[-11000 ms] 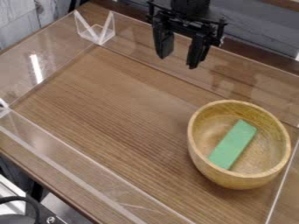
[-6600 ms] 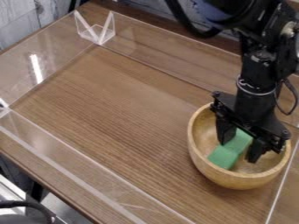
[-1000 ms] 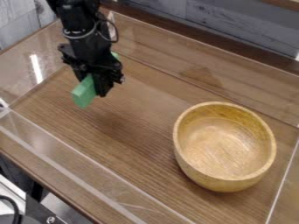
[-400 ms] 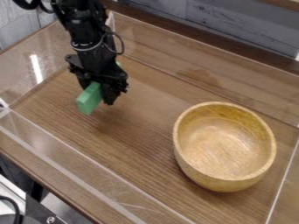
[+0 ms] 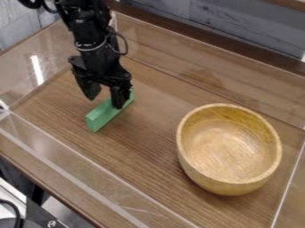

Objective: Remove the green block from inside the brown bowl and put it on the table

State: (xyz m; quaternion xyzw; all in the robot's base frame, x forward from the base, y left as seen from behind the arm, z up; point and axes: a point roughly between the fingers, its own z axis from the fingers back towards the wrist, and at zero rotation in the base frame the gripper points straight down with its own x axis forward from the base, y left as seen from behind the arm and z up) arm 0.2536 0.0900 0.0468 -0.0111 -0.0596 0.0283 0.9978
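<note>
Bright green, the small flat rectangular block (image 5: pixel 106 114) lies on the brown wood-grain table (image 5: pixel 155 134), well apart from the round tan wooden bowl (image 5: pixel 230 147), which we see empty; our black gripper (image 5: pixel 103 92) points down with jaws spread, releasing; the block's upper end sits between them.

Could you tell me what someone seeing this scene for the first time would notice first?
The bright green block stands out most, lying on the wooden table at the left. The black gripper hangs just above its far end, jaws open. To the right sits the big brown bowl, with nothing in it.
</note>
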